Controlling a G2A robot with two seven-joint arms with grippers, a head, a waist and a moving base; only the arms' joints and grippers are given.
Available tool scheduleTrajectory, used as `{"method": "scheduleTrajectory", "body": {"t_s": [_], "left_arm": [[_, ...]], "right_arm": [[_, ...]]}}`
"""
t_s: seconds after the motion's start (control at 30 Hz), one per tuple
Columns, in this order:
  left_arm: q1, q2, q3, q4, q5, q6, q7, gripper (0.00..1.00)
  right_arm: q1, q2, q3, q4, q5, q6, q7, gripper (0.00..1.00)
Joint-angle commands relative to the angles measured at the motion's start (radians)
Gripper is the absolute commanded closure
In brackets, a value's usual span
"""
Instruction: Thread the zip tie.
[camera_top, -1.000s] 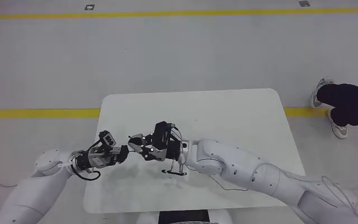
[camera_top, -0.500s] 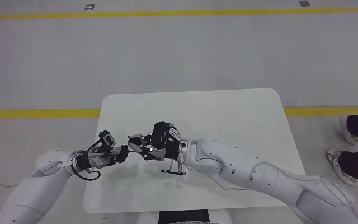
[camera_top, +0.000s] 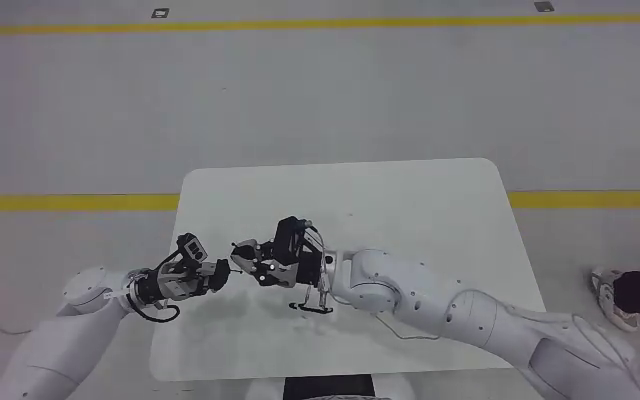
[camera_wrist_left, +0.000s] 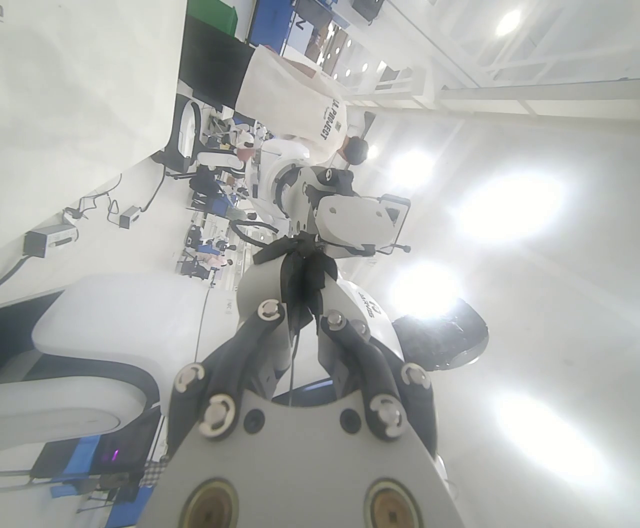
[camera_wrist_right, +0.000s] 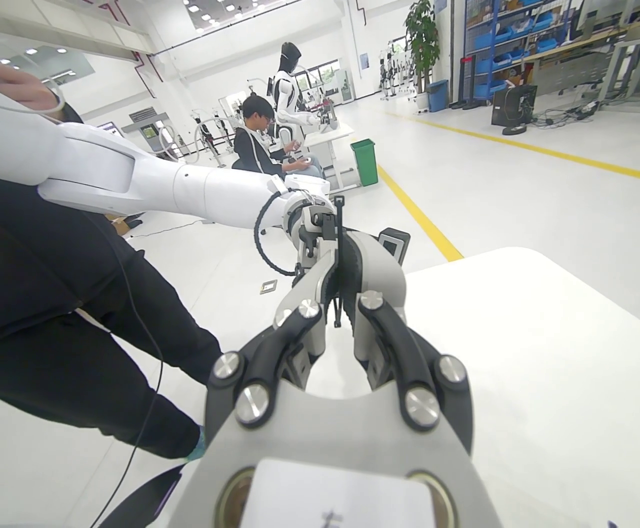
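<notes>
Two thin black plastic zip ties (camera_wrist_right: 340, 210): held in air over white desk (camera_top: 420, 200), one in each claw | each claw (camera_top: 219, 271) pinches its own tie, a small end sticking out past the fingers | likely light, springy, slippery; grip close to tip.

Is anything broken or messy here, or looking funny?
Nothing stands out. The two black zip ties are held in the air, one in the left gripper and one in the right gripper, over the near left part of the white table. They aren't looped yet, and nothing is spilled or knocked over.
</notes>
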Motion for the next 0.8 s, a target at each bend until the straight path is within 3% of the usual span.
{"method": "scheduleTrajectory", "body": {"t_s": [0.0, 0.77], "left_arm": [[-0.001, -0.003, 0.005, -0.009, -0.001, 0.001, 0.028, 1.00], [0.003, -0.013, -0.009, -0.012, -0.003, 0.025, 0.000, 1.00]], "right_arm": [[0.001, 0.003, -0.002, 0.001, 0.004, 0.000, -0.004, 1.00], [0.028, 0.030, -0.077, -0.006, 0.032, 0.000, -0.110, 1.00]]}}
